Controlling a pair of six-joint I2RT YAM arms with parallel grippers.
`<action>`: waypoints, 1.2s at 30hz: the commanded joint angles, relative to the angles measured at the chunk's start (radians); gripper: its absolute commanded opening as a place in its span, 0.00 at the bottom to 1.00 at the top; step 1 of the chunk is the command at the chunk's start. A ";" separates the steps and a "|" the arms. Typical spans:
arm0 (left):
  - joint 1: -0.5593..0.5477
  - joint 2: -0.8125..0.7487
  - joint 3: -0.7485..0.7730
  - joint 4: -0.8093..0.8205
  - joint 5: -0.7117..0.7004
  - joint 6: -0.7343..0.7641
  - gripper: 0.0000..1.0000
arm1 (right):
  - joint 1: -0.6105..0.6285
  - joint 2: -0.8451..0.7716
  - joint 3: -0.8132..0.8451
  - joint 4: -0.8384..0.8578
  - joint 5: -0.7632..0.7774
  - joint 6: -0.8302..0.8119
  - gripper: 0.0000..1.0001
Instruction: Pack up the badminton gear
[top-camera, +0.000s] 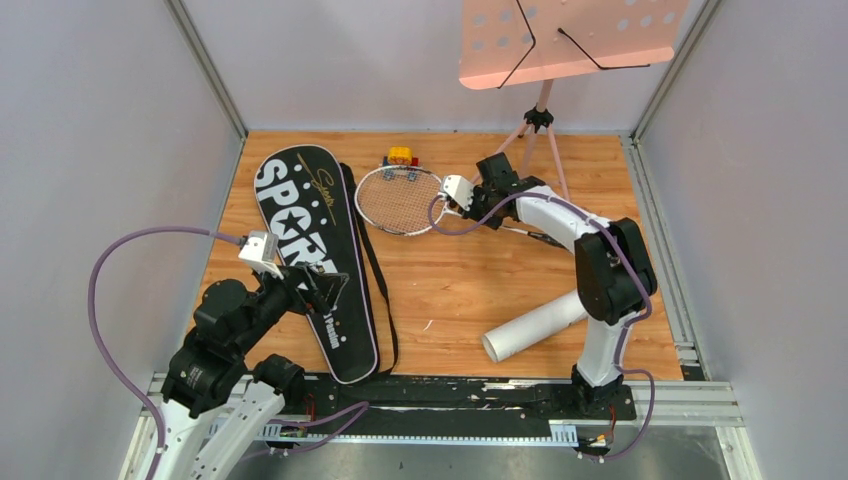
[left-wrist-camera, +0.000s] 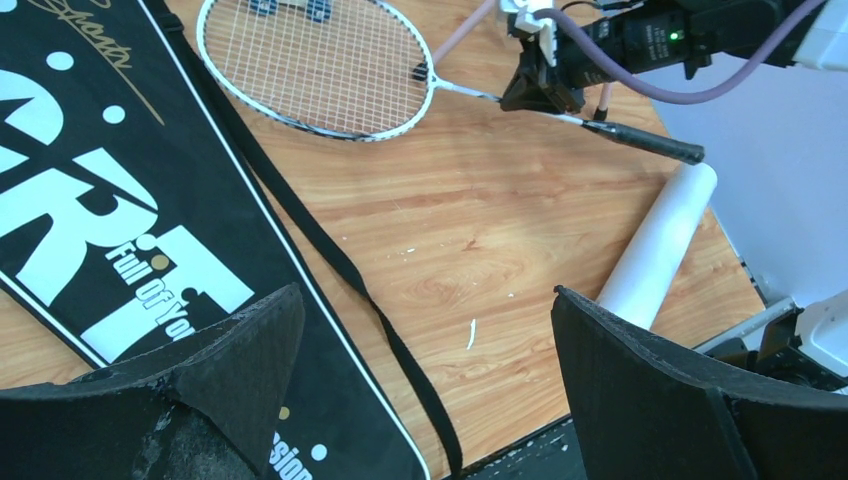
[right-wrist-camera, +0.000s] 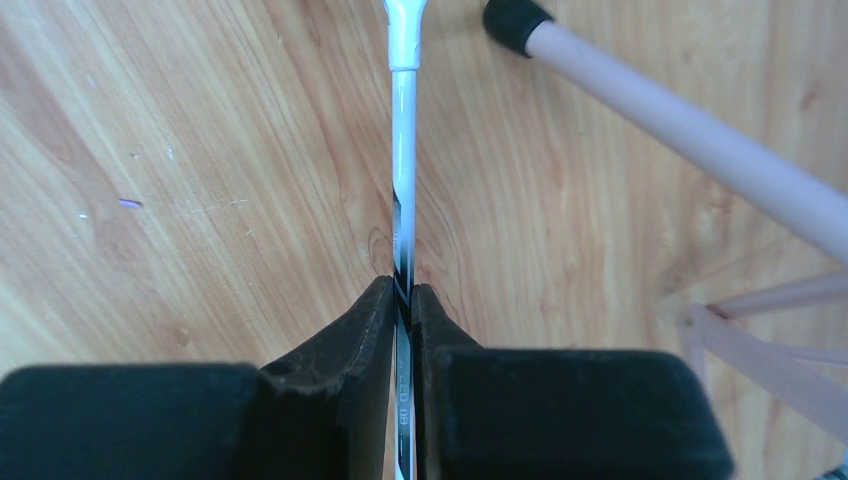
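Note:
A white-framed racket (top-camera: 398, 200) is held just above the wooden floor at the back middle; it also shows in the left wrist view (left-wrist-camera: 320, 65). My right gripper (top-camera: 478, 207) is shut on its thin shaft (right-wrist-camera: 403, 180), the pads (right-wrist-camera: 360, 330) pressed to both sides. The long black bag lettered SPORT (top-camera: 310, 255) lies at the left, its strap (left-wrist-camera: 330, 250) trailing right. My left gripper (top-camera: 325, 290) is open and empty above the bag's near end (left-wrist-camera: 120, 250). A white tube (top-camera: 535, 325) lies at the near right (left-wrist-camera: 660, 245). No shuttlecocks or second racket show.
A pink perforated music stand (top-camera: 570, 40) stands at the back, its legs (right-wrist-camera: 690, 140) close to my right gripper. A small red-yellow-blue toy car (top-camera: 402, 157) sits behind the racket head. Grey walls enclose the floor on both sides.

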 joint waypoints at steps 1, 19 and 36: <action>0.000 -0.008 -0.001 0.014 0.000 0.006 1.00 | 0.021 -0.100 0.005 -0.015 0.022 -0.016 0.00; 0.000 0.079 -0.014 0.044 -0.019 -0.196 0.95 | 0.226 -0.249 0.080 -0.077 -0.051 0.284 0.00; 0.000 0.242 -0.083 0.374 0.083 -0.336 0.84 | 0.440 -0.282 0.148 -0.017 0.068 1.012 0.00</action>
